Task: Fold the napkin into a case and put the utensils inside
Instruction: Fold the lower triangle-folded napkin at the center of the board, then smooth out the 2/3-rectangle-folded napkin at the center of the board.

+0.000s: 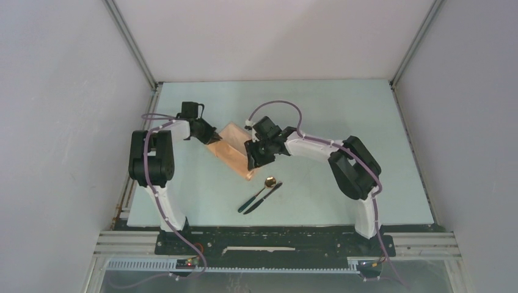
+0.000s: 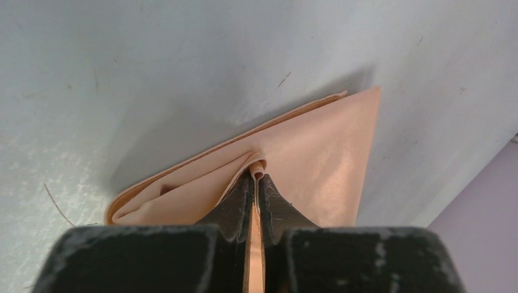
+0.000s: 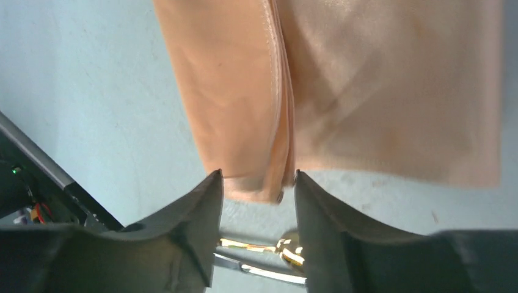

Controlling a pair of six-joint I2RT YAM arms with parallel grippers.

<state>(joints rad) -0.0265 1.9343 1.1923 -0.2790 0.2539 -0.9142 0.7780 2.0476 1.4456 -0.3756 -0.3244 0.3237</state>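
Peach napkin (image 1: 231, 148) fold pinched in our left gripper (image 2: 256, 180); we should lift the spread right gripper (image 3: 256, 183) straight off its corner.

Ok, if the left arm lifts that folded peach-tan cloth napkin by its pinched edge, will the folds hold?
Probably not: the peach-tan cloth napkin looks thin and floppy, puckering where the left gripper pinches it. Its layers lie loose, so they would likely sag open.

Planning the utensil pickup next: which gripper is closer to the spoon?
Right. The right gripper sits at the near end of the napkin, just beyond the spoon. The left gripper pinches the napkin at its far left corner, across the cloth from the spoon.
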